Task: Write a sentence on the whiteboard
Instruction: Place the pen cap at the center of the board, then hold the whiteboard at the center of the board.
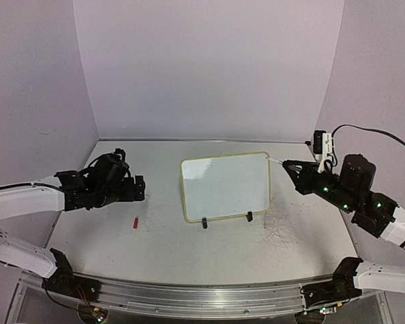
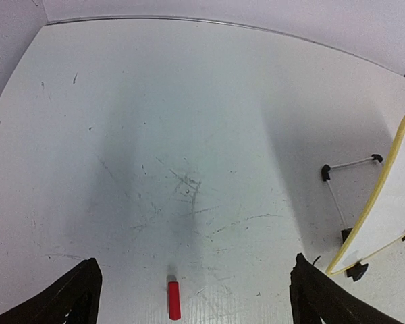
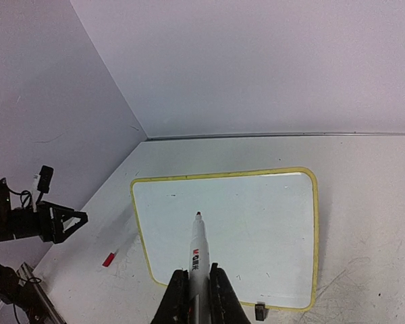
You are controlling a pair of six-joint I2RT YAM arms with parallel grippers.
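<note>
Nearest you, the scuffed white worktop (image 1: 189,263) carries a small red marker cap (image 1: 134,222), lying loose on its side left of centre. Just beyond it your left end effector (image 1: 140,189) hovers above the surface, well apart from the board. Its jaws are spread wide, and in the left wrist view its two black fingers (image 2: 77,293) sit at the bottom corners with only bare worktop and the cap between them, so it has hold of nothing. On the other side, your right end effector (image 3: 198,270) is clamped tight on a white marker (image 3: 198,246), uncapped, with its dark tip pointing away from the wrist toward the board. From overhead the tip sits close to the board's upper right corner, but you cannot tell from these views whether it touches. Faint dark scribbles (image 1: 280,229) mark the worktop below that arm, right of the board. The whiteboard (image 1: 226,189) stands between the two arms at mid-worktop, white-faced with a pale yellow rim and rounded corners. It is propped at a tilt on small black feet (image 1: 204,223) along its near edge. The left wrist view catches a thin wire stand (image 2: 351,163) with black tips beside it. Farthest back, plain pale walls (image 1: 209,67) close off the worktop.
</note>
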